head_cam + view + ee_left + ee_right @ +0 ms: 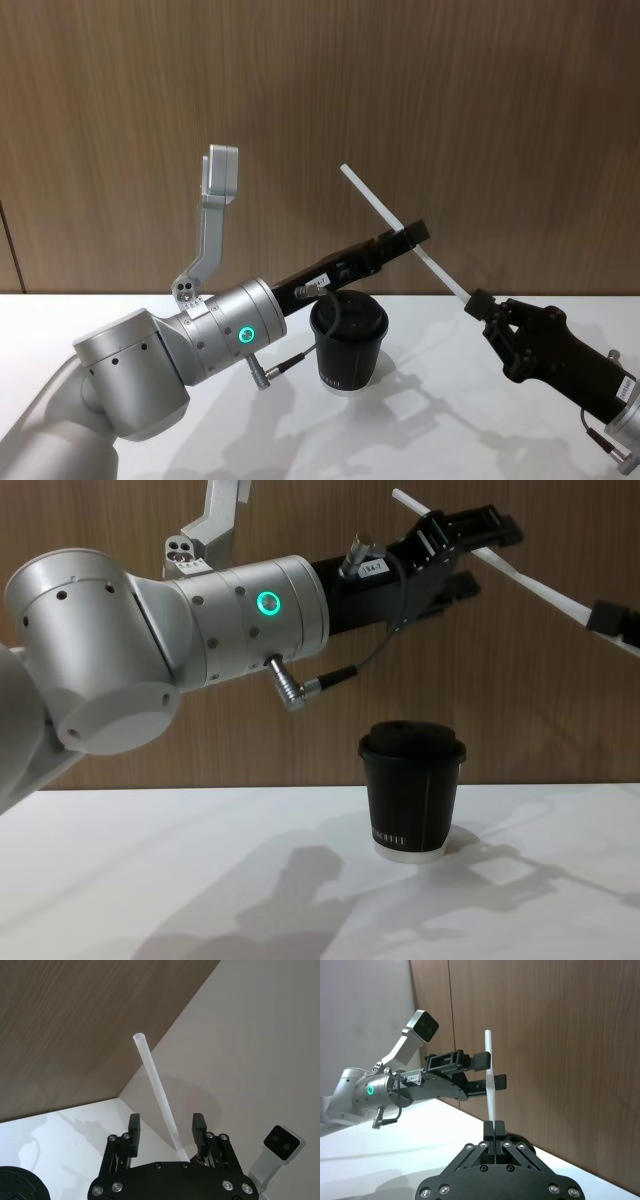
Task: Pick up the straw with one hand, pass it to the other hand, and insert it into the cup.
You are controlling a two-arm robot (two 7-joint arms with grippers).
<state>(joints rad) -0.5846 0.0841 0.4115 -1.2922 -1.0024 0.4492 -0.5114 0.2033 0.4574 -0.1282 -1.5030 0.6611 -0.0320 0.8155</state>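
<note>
The straw (pixel 375 201) was held tilted in the air, higher than the cup (pixel 348 350), which stood on the white table (pixel 450 410). Its lower end was clamped in the right gripper (pixel 479 302); in the right wrist view the two fingers (pixel 488 1135) were seen pressed together on it, with most of the cup hidden behind them. In the head view the left gripper (pixel 412 235) was seen at the straw's middle, but its opening could not be judged there. In the left wrist view its fingers (pixel 134 1130) were shown spread wide, the straw passing between them nearer one finger; contact could not be made out. In the chest view the right gripper was cut off at the edge
</note>
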